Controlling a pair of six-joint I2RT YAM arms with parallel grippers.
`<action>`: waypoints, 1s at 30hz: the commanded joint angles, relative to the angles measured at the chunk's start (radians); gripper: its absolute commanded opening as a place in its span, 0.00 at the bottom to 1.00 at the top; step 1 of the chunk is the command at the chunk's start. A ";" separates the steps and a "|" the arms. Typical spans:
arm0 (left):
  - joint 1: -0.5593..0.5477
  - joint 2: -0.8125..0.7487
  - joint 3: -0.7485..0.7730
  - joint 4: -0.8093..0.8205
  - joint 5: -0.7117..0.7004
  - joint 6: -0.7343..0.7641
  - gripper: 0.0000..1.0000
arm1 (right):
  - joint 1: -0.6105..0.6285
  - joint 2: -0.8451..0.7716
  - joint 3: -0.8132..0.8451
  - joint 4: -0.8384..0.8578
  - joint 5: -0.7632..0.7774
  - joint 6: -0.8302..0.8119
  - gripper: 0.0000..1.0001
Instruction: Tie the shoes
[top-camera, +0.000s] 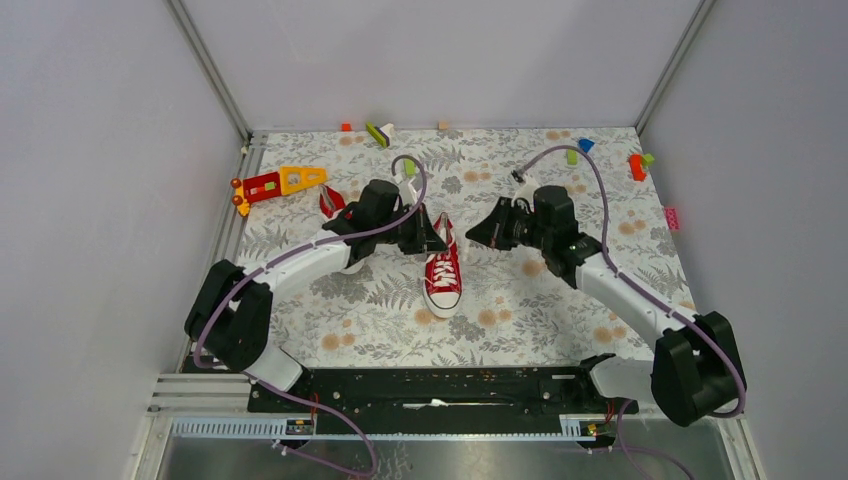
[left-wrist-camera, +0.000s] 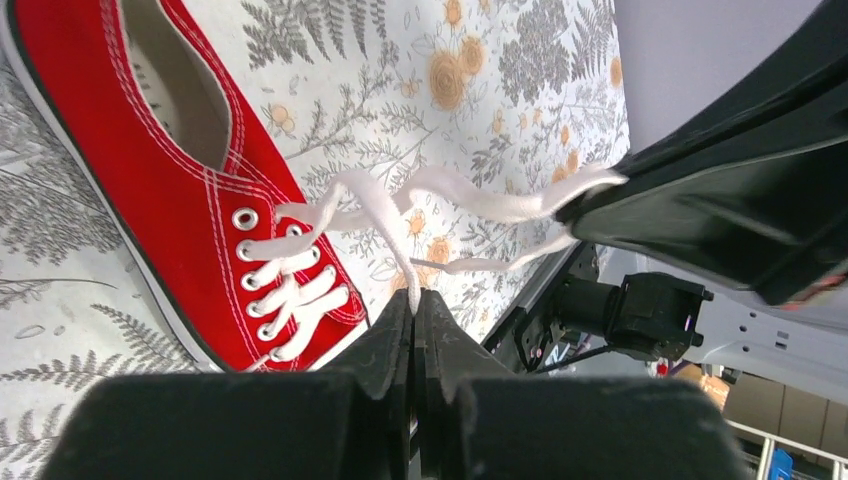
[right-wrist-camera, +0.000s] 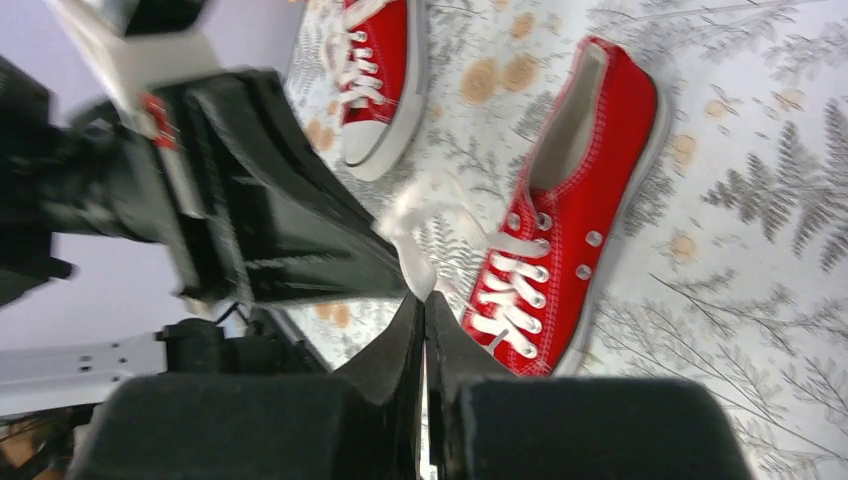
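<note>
One red sneaker (top-camera: 442, 277) lies mid-table, toe cap toward the arms' bases; it also shows in the left wrist view (left-wrist-camera: 190, 200) and the right wrist view (right-wrist-camera: 575, 215). My left gripper (top-camera: 436, 240) is shut on one white lace (left-wrist-camera: 385, 215) just above the shoe's opening, and its jaws (left-wrist-camera: 413, 300) pinch that strand. My right gripper (top-camera: 479, 233) is shut on the other lace end (right-wrist-camera: 425, 225), to the right of the shoe. The laces cross between the two grippers. The second sneaker (right-wrist-camera: 378, 65) (top-camera: 331, 203) lies farther left, mostly hidden under my left arm.
A red-and-yellow toy piece (top-camera: 280, 183) lies at the back left. Small coloured blocks sit along the back edge (top-camera: 378, 132) and at the back right (top-camera: 636, 165). A pink block (top-camera: 671, 217) is at the right edge. Grey walls close in three sides.
</note>
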 joint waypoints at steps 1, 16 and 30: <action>-0.041 -0.031 -0.029 0.106 -0.001 -0.041 0.00 | -0.003 0.043 0.159 -0.213 -0.152 0.016 0.00; -0.272 -0.010 -0.212 0.473 -0.483 -0.245 0.01 | -0.077 0.078 0.321 -0.345 -0.325 0.155 0.00; -0.392 0.062 -0.287 0.899 -0.668 -0.369 0.01 | -0.097 0.215 0.390 -0.119 -0.435 0.396 0.00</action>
